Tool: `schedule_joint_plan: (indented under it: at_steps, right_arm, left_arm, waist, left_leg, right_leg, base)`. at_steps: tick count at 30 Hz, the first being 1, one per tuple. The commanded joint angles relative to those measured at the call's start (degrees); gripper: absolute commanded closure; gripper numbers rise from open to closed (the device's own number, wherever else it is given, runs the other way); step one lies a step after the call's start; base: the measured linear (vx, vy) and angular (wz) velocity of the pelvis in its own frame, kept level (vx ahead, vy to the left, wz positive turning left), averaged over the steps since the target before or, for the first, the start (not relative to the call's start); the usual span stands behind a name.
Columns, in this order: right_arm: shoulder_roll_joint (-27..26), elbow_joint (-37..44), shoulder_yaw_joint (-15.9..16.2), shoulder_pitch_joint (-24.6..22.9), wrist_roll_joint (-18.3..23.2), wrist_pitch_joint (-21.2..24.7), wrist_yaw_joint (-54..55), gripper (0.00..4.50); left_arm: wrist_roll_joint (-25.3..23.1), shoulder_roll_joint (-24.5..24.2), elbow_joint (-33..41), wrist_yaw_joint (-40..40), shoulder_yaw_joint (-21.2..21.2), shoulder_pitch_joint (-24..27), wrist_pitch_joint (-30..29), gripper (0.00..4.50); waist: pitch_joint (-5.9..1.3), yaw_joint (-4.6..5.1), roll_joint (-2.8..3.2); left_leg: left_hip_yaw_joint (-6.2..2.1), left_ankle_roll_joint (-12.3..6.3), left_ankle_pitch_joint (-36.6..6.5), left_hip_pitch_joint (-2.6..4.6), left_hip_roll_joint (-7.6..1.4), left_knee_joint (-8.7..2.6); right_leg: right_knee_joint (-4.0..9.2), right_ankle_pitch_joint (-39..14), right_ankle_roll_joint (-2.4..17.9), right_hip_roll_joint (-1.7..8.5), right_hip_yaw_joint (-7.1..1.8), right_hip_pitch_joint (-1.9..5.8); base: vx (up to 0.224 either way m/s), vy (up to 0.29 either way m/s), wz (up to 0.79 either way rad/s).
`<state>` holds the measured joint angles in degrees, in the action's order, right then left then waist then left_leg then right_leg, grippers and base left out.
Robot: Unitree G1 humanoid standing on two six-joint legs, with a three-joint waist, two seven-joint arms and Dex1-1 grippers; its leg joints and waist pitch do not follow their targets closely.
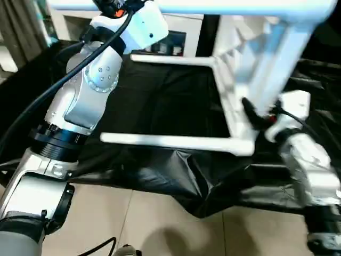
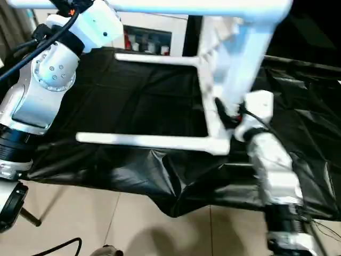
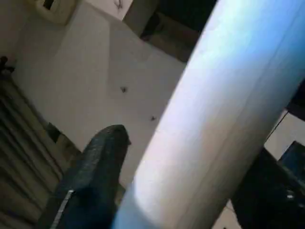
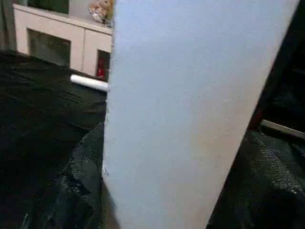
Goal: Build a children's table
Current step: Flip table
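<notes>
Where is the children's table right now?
In the left eye view the children's table stands tipped on its edge on the black-draped work table, right of centre, legs pointing left, with the right gripper at its lower corner.

I see the children's table tipped on its side on the black-draped work table, its white ribbed top standing on edge toward 3 o'clock. Two tapered legs run level toward 9 o'clock just above the cloth. Another leg crosses at 12 o'clock, and the fourth slants down from 1 o'clock.
</notes>
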<state>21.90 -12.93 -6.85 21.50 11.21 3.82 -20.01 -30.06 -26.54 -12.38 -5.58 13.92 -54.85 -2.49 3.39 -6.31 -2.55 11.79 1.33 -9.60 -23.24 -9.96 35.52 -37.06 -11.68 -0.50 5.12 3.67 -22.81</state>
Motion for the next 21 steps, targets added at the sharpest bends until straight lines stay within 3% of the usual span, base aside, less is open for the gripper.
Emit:
schedule_joint_plan:
  at_steps: [1,2,4,7,9,10,12,14,16,17,18,21]
  right_arm:
    - [2.33,5.31,3.74,-0.50,-3.38,-1.50,-5.39,1.33]
    - [2.84,4.77,5.92,-0.31,-6.73,-1.65,-4.16,1.33]
    - [1.40,4.06,8.10,0.27,-9.23,-0.64,-1.11,1.33]
    - [-2.11,3.27,9.07,0.98,-8.32,-0.12,0.74,1.33]
    - [-4.26,1.87,10.04,1.84,-9.22,-0.51,2.47,0.95]
    - [-4.93,1.38,10.17,2.18,-9.29,-0.57,2.97,0.86]
    - [-7.84,-1.35,9.64,4.08,-9.61,-0.85,6.37,0.83]
    - [-9.67,-2.69,9.10,5.21,-9.91,-1.37,8.69,0.43]
    - [-11.26,-3.70,8.54,6.02,-10.02,-1.89,10.69,0.41]
    - [-11.86,-3.98,8.25,6.17,-10.18,-1.98,11.18,0.41]
    - [-11.86,-3.98,8.25,6.17,-10.18,-1.98,11.18,0.41]
    - [-14.33,-3.28,6.98,4.71,-9.05,-4.40,10.83,0.41]
  left_arm:
    - [0.64,0.30,-3.01,-2.97,1.33,-0.15,-0.79,1.61]
    - [0.88,0.56,-2.59,-3.75,1.83,0.28,-0.42,1.71]
    - [1.28,1.48,-1.60,-5.01,2.51,1.03,-0.09,1.82]
    - [1.41,2.43,0.14,-6.06,3.21,1.87,-0.54,1.97]
    - [1.44,3.10,1.47,-6.86,3.68,2.53,-1.22,2.03]
    - [1.39,3.31,1.79,-7.10,3.81,2.66,-1.46,2.07]
    - [1.23,3.75,3.11,-8.22,4.29,3.39,-2.27,2.10]
    - [1.05,3.98,3.70,-8.73,4.25,3.73,-2.89,2.14]
    - [0.92,4.22,4.13,-9.12,4.15,4.00,-3.70,2.15]
    - [0.83,4.32,4.32,-9.30,4.04,4.14,-4.04,2.15]
    - [0.83,4.32,4.32,-9.30,4.04,4.14,-4.04,2.15]
    - [-0.13,4.77,5.17,-9.82,3.31,4.51,-6.16,2.17]
  waist:
    - [-3.94,0.46,0.20]
    - [-3.95,0.51,0.13]
    - [-3.82,0.58,0.00]
    - [-3.85,0.99,0.01]
    - [-3.79,1.39,0.28]
    - [-3.80,1.56,0.07]
    - [-3.75,1.99,0.32]
    - [-3.74,2.15,0.08]
    - [-3.65,2.51,0.18]
    - [-3.70,2.65,-0.15]
    - [-3.66,2.68,0.06]
    - [-3.78,2.81,-0.14]
  left_leg:
    - [-2.22,2.36,-15.62,2.20,-3.31,-4.59]
    - [-2.23,2.38,-15.75,2.15,-3.28,-4.59]
    - [-2.25,2.62,-16.17,2.17,-3.24,-4.65]
    - [-2.35,2.82,-17.92,2.22,-3.19,-4.68]
    - [-2.49,3.11,-18.71,2.33,-3.27,-4.82]
    - [-2.58,3.23,-19.00,2.25,-3.29,-4.87]
    - [-2.73,3.73,-20.16,2.20,-3.25,-5.03]
    - [-2.82,4.04,-21.26,2.24,-3.16,-5.06]
    - [-2.90,4.42,-22.63,2.40,-3.16,-5.11]
    - [-2.87,4.44,-23.21,2.50,-3.19,-5.08]
    - [-2.89,4.34,-23.42,2.63,-3.18,-5.05]
    - [-2.83,3.87,-22.02,2.28,-3.20,-5.10]
  right_leg:
    - [5.43,-13.08,8.70,3.59,-2.70,1.63]
    - [5.44,-13.26,8.58,3.58,-2.69,1.65]
    - [5.57,-14.92,8.22,3.55,-2.65,1.50]
    - [5.85,-17.82,7.76,3.79,-2.73,1.30]
    - [5.91,-18.74,7.64,3.68,-2.69,1.07]
    - [5.87,-18.78,7.71,3.68,-2.61,1.15]
    - [5.88,-19.53,7.66,3.72,-2.59,1.04]
    - [6.04,-21.20,7.19,3.76,-2.52,1.02]
    - [6.23,-22.32,6.85,3.78,-2.53,0.70]
    - [6.28,-22.60,6.61,3.72,-2.56,0.61]
    - [6.31,-22.48,6.59,3.78,-2.64,0.49]
    - [6.10,-20.74,6.63,3.78,-2.68,0.73]
  base:
    - [0.000,0.000,0.00]
    - [0.000,0.000,0.00]
    - [0.000,0.000,0.00]
    - [0.000,0.000,0.00]
    - [0.000,0.000,0.00]
    - [0.000,0.000,0.00]
    - [0.000,0.000,0.00]
    - [0.000,0.000,0.00]
    - [0.000,0.000,0.00]
    - [0.000,0.000,0.00]
    - [0.000,0.000,0.00]
    - [0.000,0.000,0.00]
